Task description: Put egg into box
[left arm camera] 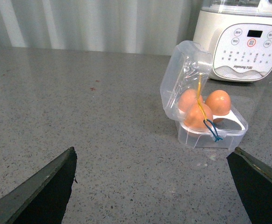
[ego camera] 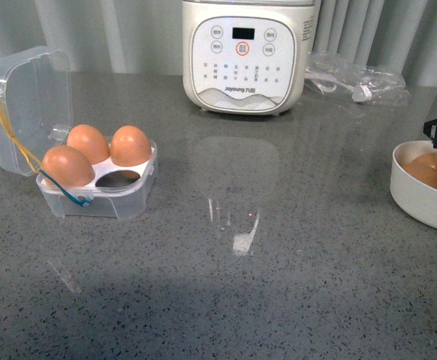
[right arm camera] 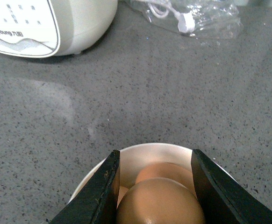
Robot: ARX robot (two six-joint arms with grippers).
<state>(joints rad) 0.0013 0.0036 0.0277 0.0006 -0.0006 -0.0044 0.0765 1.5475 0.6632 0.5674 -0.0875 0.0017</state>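
Left: box [ego camera: 91, 201] is being shown on the grey table [ego camera: 278, 285], its clear lid [ego camera: 31, 97] being propped open on the far-left side. Three holes are being filled by other eggs [ego camera: 131, 145]; the near-right hole is being shown bare. Yellow and blue cords [left arm camera: 206, 119] are being draped over the front egg.

Left gripper [left arm camera: 153, 151] is being held wide open with nothing in it, the box well ahead of it.

Far centre: white cooker [ego camera: 242, 60]. Far right: clear bag [ego camera: 354, 79] holding a white cable.

Right edge: white bowl [ego camera: 417, 199]. Over it the egg [right arm camera: 160, 203] is being clamped between the fingers of the right gripper [right arm camera: 154, 154], with another egg showing under it.
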